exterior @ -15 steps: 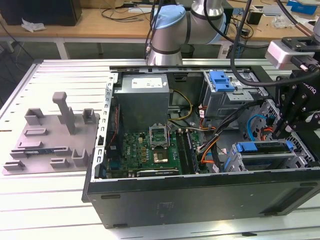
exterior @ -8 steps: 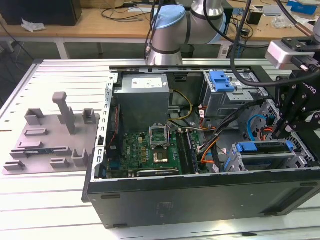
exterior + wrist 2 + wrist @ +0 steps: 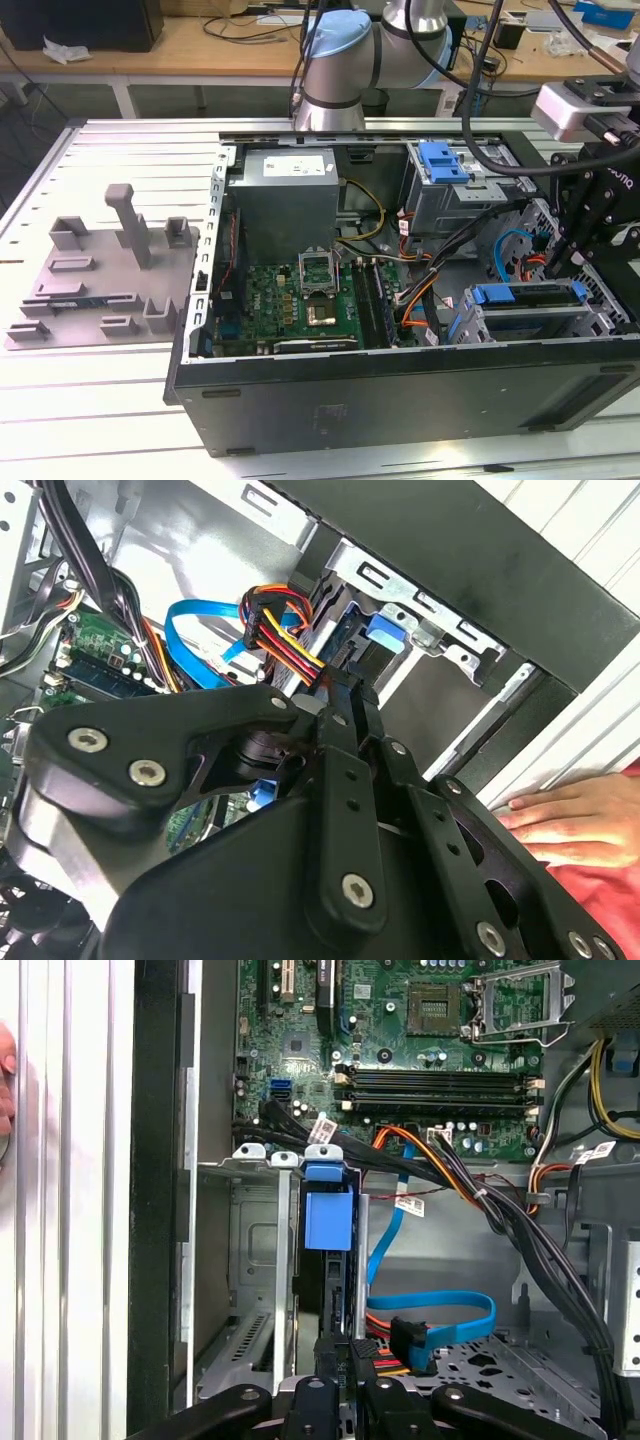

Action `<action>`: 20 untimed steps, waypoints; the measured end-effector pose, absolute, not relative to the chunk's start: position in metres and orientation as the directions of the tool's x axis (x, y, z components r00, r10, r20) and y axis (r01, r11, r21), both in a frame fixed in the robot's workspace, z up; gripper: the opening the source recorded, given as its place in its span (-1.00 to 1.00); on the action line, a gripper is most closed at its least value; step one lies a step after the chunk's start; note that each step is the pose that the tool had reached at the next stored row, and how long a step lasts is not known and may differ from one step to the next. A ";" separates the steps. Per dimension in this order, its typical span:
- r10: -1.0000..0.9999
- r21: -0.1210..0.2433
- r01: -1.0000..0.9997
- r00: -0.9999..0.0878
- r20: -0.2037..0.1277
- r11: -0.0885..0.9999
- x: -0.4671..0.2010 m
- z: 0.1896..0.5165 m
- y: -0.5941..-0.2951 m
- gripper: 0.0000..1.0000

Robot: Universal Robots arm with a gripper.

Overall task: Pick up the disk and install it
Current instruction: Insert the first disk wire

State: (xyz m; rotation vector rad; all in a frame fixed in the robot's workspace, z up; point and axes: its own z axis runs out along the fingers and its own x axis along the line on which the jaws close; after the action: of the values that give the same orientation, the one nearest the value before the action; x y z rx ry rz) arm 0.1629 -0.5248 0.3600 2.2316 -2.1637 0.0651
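An open black desktop computer case (image 3: 400, 385) lies on its side on the slatted white desk (image 3: 100, 400), with the grey robot arm (image 3: 340, 60) reaching in from the far side. The green motherboard (image 3: 300, 300) fills the case's middle. At the exterior view's right, near the case's near wall, sits the grey metal drive cage (image 3: 530, 325). The disk (image 3: 530, 295), a silver hard drive in a blue plastic carrier, stands on edge in a slot of that cage, with the black gripper (image 3: 562, 268) at its end.

Judging by this, the pick-up is done and the install is in hand; seating the disk fully calls for a straight push along the cage rails, clear of the cables.

In the first wrist view the fingers (image 3: 335, 1360) sit close together at the disk's (image 3: 328, 1220) end; whether they pinch it or only bear on it, I cannot tell. That view also shows the flat blue data cable (image 3: 440, 1305) just beside them. The second wrist view adds a person's hand (image 3: 570, 820) resting on the desk outside the case.
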 end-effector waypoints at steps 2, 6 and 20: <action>-0.998 -0.006 -0.999 0.031 0.053 -0.031 0.163 0.360 -0.525 -0.66; -0.998 -0.006 -1.000 0.031 0.053 -0.031 0.163 0.359 -0.525 -0.66; -0.998 -0.006 -0.999 0.031 0.053 -0.031 0.163 0.354 -0.525 -0.66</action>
State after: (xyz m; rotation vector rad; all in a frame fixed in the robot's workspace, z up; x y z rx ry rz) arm 0.1629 -0.5252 0.3544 2.2317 -2.1637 0.0651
